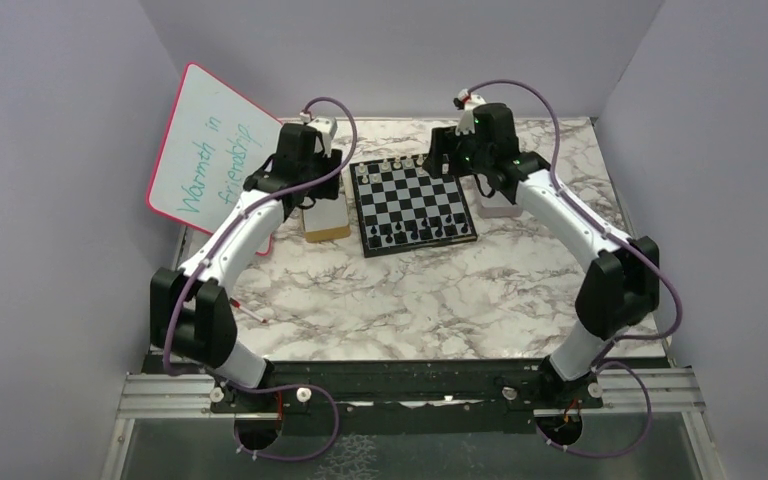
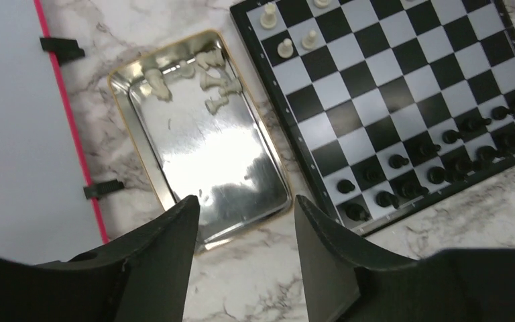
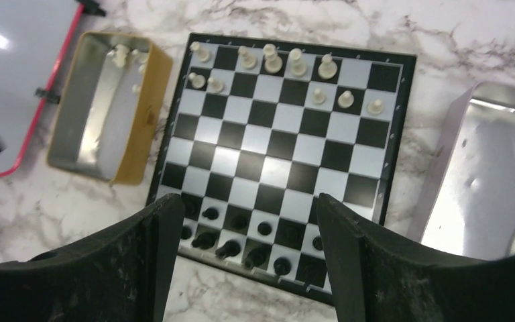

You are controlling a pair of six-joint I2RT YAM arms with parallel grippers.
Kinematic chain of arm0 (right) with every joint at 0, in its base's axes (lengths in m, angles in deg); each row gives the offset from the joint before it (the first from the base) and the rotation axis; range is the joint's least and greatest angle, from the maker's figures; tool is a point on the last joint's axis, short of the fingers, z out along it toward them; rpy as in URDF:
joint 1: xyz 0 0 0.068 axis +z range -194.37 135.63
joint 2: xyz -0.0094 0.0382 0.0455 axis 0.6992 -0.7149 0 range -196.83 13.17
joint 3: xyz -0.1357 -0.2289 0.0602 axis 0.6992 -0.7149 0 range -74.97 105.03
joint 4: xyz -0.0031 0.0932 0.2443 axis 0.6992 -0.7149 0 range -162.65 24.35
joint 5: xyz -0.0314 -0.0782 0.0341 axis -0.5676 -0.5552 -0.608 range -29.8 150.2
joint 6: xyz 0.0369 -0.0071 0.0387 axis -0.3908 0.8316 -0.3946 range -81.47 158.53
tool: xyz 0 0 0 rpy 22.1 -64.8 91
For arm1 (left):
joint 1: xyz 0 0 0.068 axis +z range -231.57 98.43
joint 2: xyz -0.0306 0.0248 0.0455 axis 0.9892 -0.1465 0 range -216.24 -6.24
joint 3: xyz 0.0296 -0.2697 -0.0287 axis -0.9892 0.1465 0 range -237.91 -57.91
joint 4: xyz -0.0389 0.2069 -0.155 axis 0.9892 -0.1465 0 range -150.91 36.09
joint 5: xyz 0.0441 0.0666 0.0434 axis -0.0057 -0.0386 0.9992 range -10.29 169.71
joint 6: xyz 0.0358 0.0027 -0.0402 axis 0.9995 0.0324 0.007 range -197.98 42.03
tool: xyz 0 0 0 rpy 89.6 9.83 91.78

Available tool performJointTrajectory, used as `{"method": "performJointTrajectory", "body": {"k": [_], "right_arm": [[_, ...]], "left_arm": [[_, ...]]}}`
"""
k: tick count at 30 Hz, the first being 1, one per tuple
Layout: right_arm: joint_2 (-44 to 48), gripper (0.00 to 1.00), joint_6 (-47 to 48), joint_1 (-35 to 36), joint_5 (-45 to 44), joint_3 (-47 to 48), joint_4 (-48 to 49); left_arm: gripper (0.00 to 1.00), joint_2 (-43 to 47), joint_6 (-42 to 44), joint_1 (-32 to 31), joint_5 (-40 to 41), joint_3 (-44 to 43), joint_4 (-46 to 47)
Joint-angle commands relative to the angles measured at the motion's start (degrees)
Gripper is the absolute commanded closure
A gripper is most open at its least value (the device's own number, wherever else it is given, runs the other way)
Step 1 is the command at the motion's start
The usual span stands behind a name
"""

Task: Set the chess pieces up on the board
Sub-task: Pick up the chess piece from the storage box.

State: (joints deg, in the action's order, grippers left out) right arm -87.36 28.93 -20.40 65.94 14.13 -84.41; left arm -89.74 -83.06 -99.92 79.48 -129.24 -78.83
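Hovering over the gold-rimmed tin point(image 2: 221, 154), the left end effector point(image 2: 246, 204) is released, its fingers apart and empty. The right end effector point(image 3: 248, 200) hangs above the chessboard point(image 1: 415, 205), also released and grasping nothing. Black pieces point(image 3: 228, 249) stand in the board's two near rows, and white pieces point(image 3: 295, 64) partly fill the far rows. More white pieces point(image 2: 211, 80) lie in the tin, just left of the board on the marble table point(image 1: 410, 300).

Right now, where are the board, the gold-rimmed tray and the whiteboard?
board point(image 3: 281, 144), right wrist view, a bare middle square.
gold-rimmed tray point(image 2: 221, 161), left wrist view, its bare shiny floor.
whiteboard point(image 1: 210, 140), top external view, its written white face.
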Motion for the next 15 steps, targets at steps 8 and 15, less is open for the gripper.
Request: {"method": "performJointTrajectory", "body": {"k": [8,15], "right_arm": [[20.7,0.23,-6.4,0.4,8.8,-20.3,10.3],[24.3,0.23,-8.1,0.4,9.8,-24.3,13.5]], "left_arm": [[0.67,-20.9,4.8,5.4,-4.9,-14.8,2.5],[0.70,-28.4,5.3,7.8,-6.5,-19.6,2.7]]}}
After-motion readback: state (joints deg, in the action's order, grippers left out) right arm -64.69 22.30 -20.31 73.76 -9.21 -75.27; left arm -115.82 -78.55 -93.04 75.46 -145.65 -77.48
